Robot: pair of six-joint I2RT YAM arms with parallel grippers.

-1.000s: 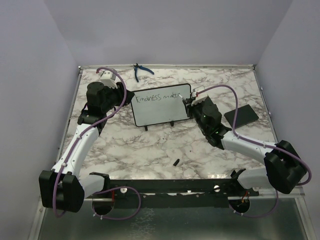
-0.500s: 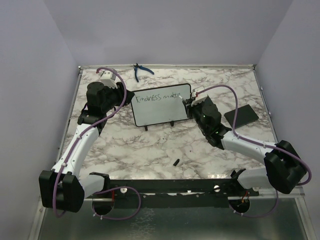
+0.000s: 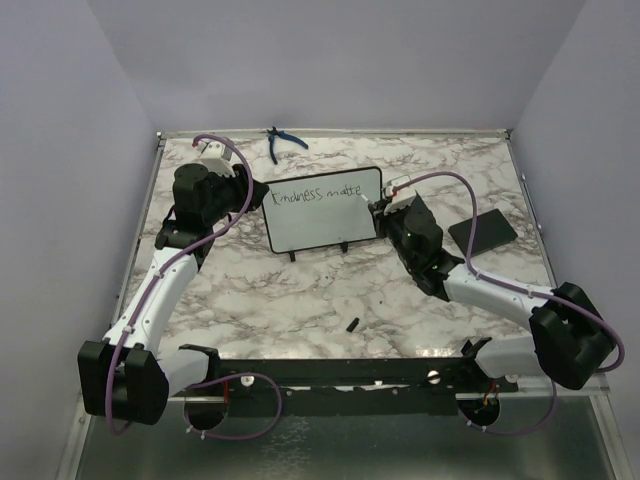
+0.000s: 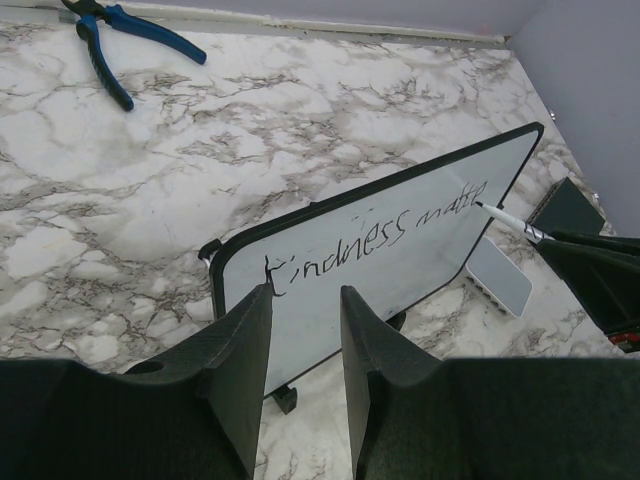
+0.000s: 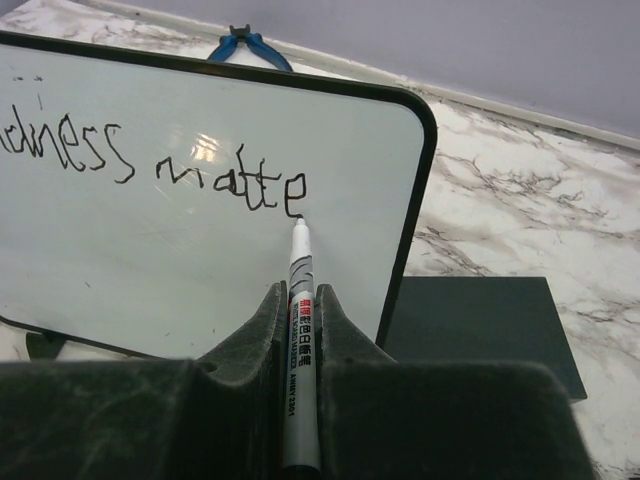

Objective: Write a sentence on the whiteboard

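Whiteboard (image 3: pixel 325 210) stands propped on its small feet mid-counter (image 3: pixel 300 290), face tilted back toward the arms, which suits a pen coming in from the near side.

Right fingers (image 5: pixel 265 320) closed tight on a marker (image 5: pixel 299 255), barrel running straight out between them. Its tip touches the board just after the last letter. Held low and end-on, likely so the tip can be steered like a stylus.

Left fingers (image 4: pixel 245 340) part-way open, in front of the board's upper left part, probably to steady it against the pen's push. Cannot tell whether they actually touch it.

Sentence (image 5: pixel 150 165) reads "Kindness matte" so far, one line only, the word unfinished.

Hard to see:
- The first letter is half behind a left finger, and the right wrist view cuts off the line's start.
- From above the writing is small but readable.
- Pale block (image 4: pixel 498 275) behind the board, partly hidden by it.
- Black pad (image 3: pixel 483 231) right of the board; blue pliers (image 4: pixel 120 40) at the far edge.
- Small dark bit (image 3: pixel 352 323) near the front, too small to identify.
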